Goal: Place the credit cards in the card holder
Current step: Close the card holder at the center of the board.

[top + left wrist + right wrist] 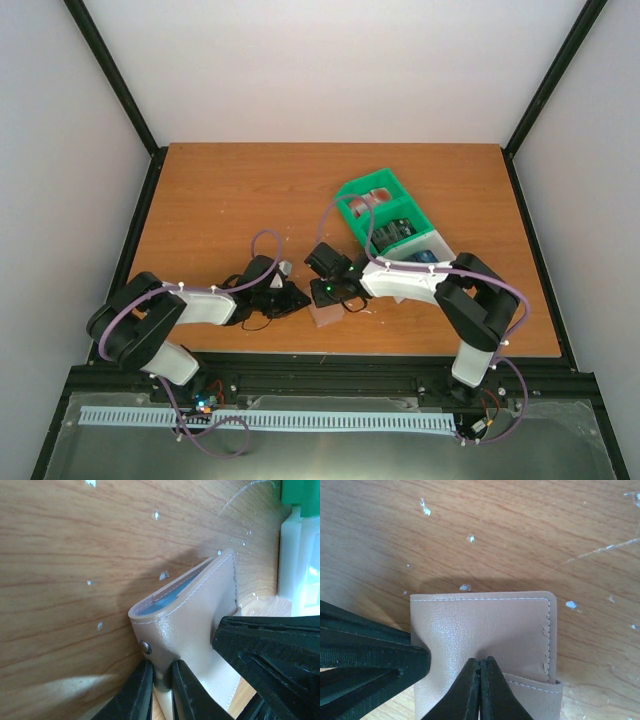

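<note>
Tan-pink leather folding card holder (200,615), lying on the wooden counter (520,530), is pinched near its snap (145,647) by the left pincer (160,669); the right pincer (480,664), pressed together, is touching its cover.

Overhead looks down; both wrist views closely share the card holder (200,615).

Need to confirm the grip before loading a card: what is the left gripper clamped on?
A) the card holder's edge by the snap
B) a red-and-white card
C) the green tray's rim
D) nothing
A: the left gripper pinches the card holder at its edge, right beside the snap.
</note>
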You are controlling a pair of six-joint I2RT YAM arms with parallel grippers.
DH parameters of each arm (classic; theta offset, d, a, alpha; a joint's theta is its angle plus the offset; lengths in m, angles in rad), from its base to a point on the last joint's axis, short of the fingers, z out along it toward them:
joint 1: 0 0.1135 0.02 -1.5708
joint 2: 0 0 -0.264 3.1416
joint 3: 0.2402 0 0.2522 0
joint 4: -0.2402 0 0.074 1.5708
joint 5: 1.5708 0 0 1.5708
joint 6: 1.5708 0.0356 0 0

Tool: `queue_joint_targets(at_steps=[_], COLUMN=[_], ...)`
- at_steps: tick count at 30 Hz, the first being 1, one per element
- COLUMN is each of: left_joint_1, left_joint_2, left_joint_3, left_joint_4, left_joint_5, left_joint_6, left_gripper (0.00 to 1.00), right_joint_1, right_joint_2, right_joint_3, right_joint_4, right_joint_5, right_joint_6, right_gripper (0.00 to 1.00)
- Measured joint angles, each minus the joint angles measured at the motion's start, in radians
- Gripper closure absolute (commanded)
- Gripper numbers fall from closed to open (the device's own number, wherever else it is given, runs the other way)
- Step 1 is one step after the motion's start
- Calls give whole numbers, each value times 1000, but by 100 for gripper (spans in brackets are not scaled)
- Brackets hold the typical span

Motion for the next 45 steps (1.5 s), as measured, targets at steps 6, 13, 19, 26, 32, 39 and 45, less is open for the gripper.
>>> queue_joint_targets(at_steps=[6, 13, 19, 26, 32, 39, 45], left_joint_1=[1, 1, 1, 1, 1, -1, -1], left_joint_2=[0, 1, 2, 2, 2, 7, 9], left_joint_3=[0, 0, 0, 0, 0, 0, 0], left_joint_4=[0, 2, 2, 2, 3, 12, 15], left_joint_5=[2, 2, 2, 2, 2, 6, 8], left_joint_6=[0, 0, 0, 0, -1, -6, -8], left_gripper=[86, 86, 86, 86, 85, 85, 85], right_joint_1=[3, 6, 6, 4, -12, -44, -71], right_joint_2=[-18, -63, -99, -136, -167, -193, -182], right_joint_3=[-26, -98, -177, -286, -391, -483, -549], right_joint_4=[29, 101, 208, 370, 531, 660, 800], right_joint_5=[11, 6, -11, -51, -85, -154, -217], right_joint_6=[31, 72, 128, 209, 277, 330, 379], right_gripper=[97, 97, 97, 97, 97, 97, 97])
